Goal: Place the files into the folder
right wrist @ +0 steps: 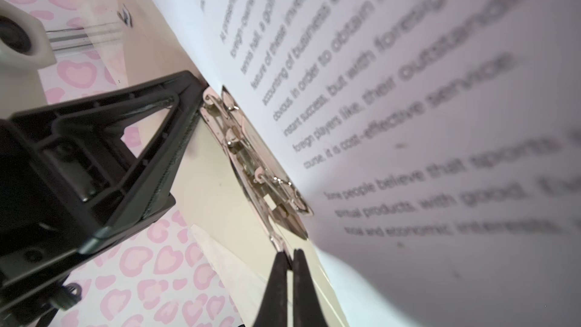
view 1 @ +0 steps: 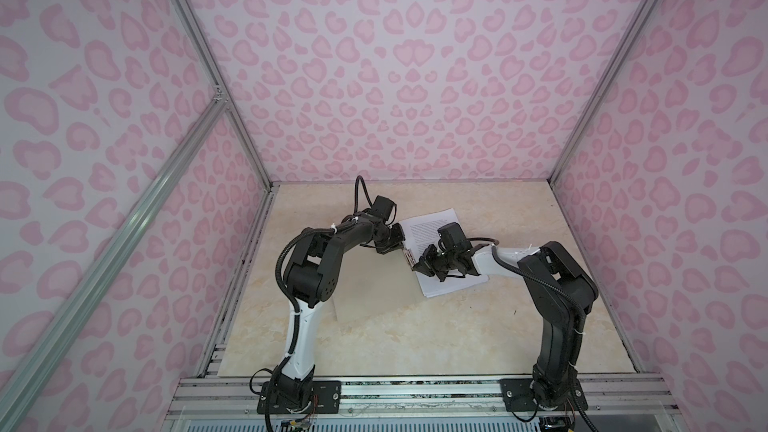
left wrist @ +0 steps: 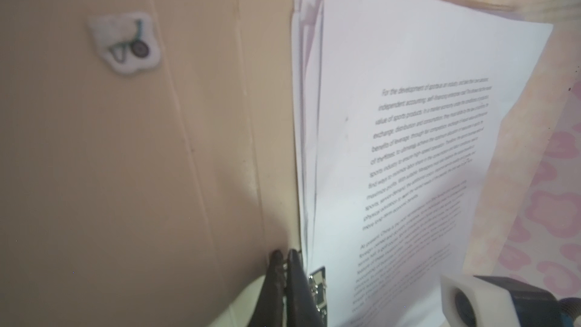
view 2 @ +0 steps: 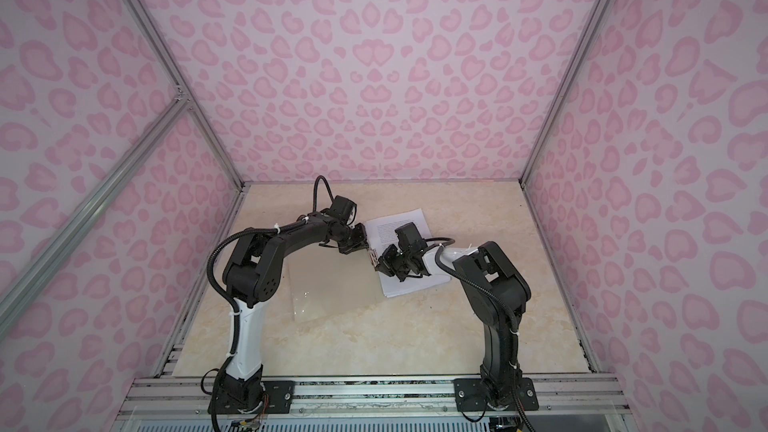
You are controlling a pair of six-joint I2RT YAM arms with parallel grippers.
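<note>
Both closed, my left gripper (view 1: 401, 246) sits at the far end and my right gripper (view 1: 417, 268) at the near end of the small metal spine clip (view 1: 409, 257), with the white printed paper files (view 1: 428, 224) stacked just right of it on the open beige-grey cardboard folder (view 1: 365, 284).

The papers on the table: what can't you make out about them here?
- Papers: print too small to read in both top views.
- Their middle: hidden behind the right gripper in both top views.
- Sheet count: edges overlap and blur in the left wrist view.
</note>
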